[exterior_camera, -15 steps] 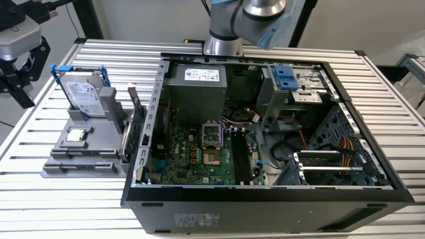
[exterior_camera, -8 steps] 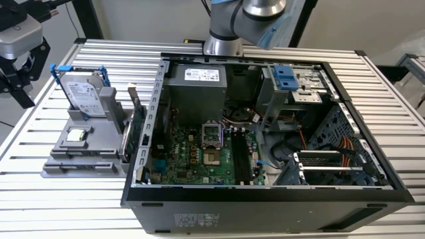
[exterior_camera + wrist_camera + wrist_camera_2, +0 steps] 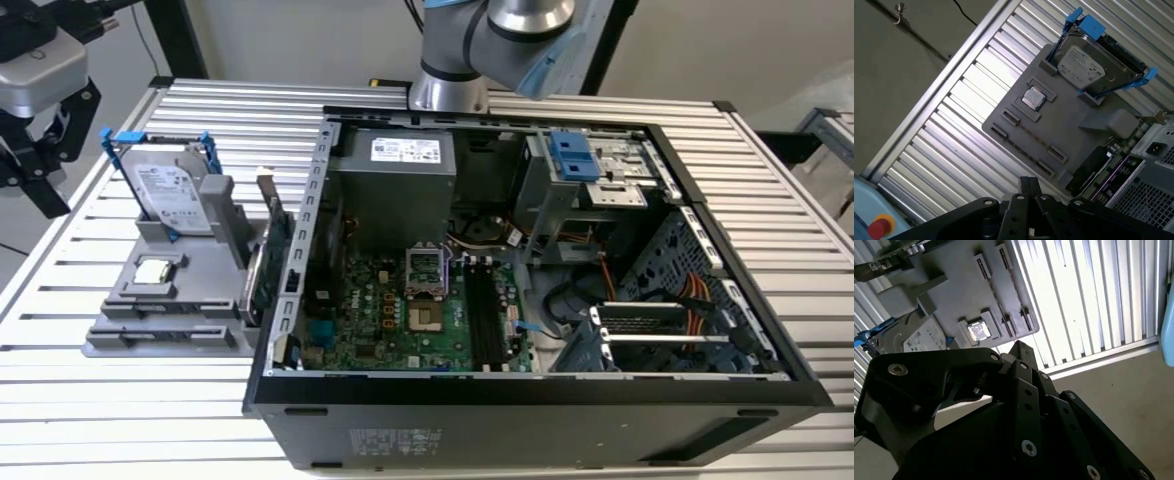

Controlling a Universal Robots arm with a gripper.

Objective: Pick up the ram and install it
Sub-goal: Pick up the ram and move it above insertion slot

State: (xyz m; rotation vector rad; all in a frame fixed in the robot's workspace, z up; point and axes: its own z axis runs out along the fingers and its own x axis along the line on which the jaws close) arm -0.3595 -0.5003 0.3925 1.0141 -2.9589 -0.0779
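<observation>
The black two-fingered gripper (image 3: pixel 43 175) hangs at the exterior view's left, over the edge of the ribbed aluminium table (image 3: pixel 160 420). In both wrist views its linkages run inward to one narrow tip (image 3: pixel 1019 349) (image 3: pixel 1028 182). The fingers are drawn together there, and nothing is seen between them.

Below and just beyond that tip sits a flat grey plastic holder tray (image 3: pixel 1064 130). It is the nearest thing to the gripper, though the two are apart. On the tray a silver hard drive in a blue frame (image 3: pixel 1081 62) stands tilted in its cradle. A small square silver processor chip (image 3: pixel 1033 98) lies in a recess near the tray's middle. Along the tray's side nearest the gripper, pairs of small slotted end blocks face each other, with a thin dark groove (image 3: pixel 1034 139) between them.

I cannot tell where the thin blue ram stick lies. The groove reads as no more than a line, and no blue board face can be made out on it.

In the exterior view a green card with a metal bracket (image 3: pixel 267 265) stands on edge between the tray and the open black computer case (image 3: pixel 534 410). Inside the case, the long black slots (image 3: pixel 487 310) run beside the processor socket on the green motherboard (image 3: pixel 387 320), well apart from the gripper. I cannot tell whether any of them holds a stick.
</observation>
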